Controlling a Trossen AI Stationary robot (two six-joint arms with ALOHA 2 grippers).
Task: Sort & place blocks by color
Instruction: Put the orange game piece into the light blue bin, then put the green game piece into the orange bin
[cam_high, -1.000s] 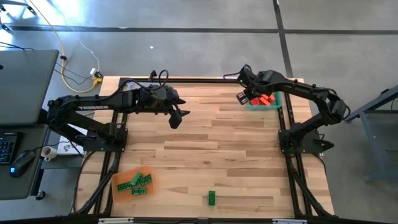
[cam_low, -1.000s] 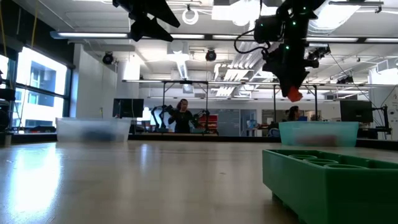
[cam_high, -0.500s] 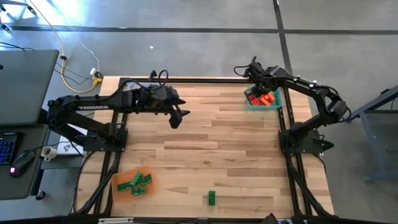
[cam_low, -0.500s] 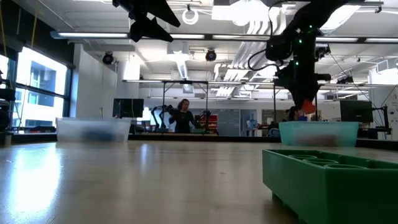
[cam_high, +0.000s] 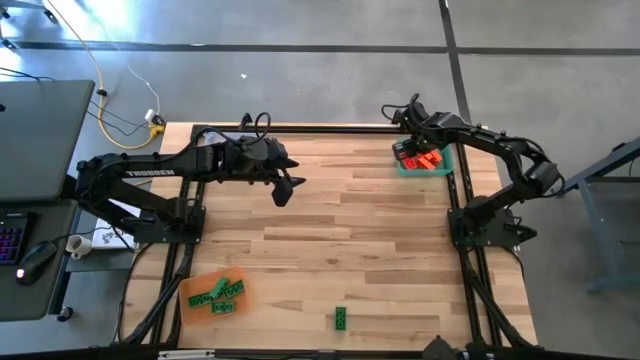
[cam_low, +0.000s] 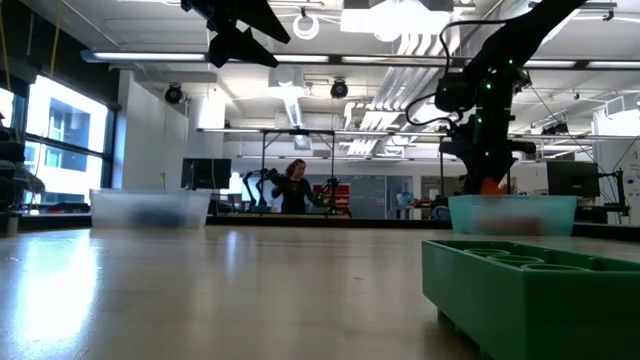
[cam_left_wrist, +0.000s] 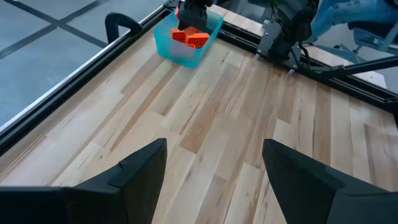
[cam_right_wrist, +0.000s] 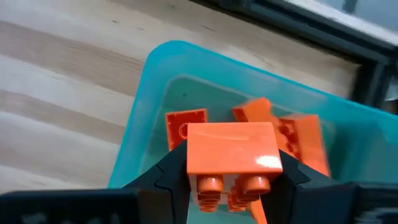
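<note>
My right gripper (cam_right_wrist: 229, 180) hangs over the teal tray (cam_high: 438, 167) at the table's far right corner, shut on an orange block (cam_right_wrist: 231, 155). Several orange blocks (cam_right_wrist: 292, 138) lie in that tray. One green block (cam_high: 341, 318) lies flat on the table near its near edge, and looms large in the low view (cam_low: 530, 290). More green blocks (cam_high: 215, 292) lie in an orange tray (cam_high: 196, 305) at the near left. My left gripper (cam_high: 285, 188) hovers open above the table's far middle, touching nothing. No blue block is in view. My right gripper pinches the orange block by two opposite side faces (cam_right_wrist: 193, 158), one finger (cam_right_wrist: 163, 177) on each. It comes from above, pointing down. The block is lifted clear, just above the tray's rim (cam_low: 512, 203), its studs (cam_right_wrist: 210, 184) turned back toward the gripper's palm.
A clear bin (cam_low: 150, 208) stands at the table's far left in the low view. Black frame rails (cam_high: 300, 127) run along the table's far edge and both sides. Bare wood (cam_high: 370, 240) fills the table's middle. A person (cam_low: 295, 185) sits far off in the room.
My right gripper has carried the orange block toward the table's right edge, from beside the teal tray to over it, and has come down to just above its rim. It has stayed shut on the block.
</note>
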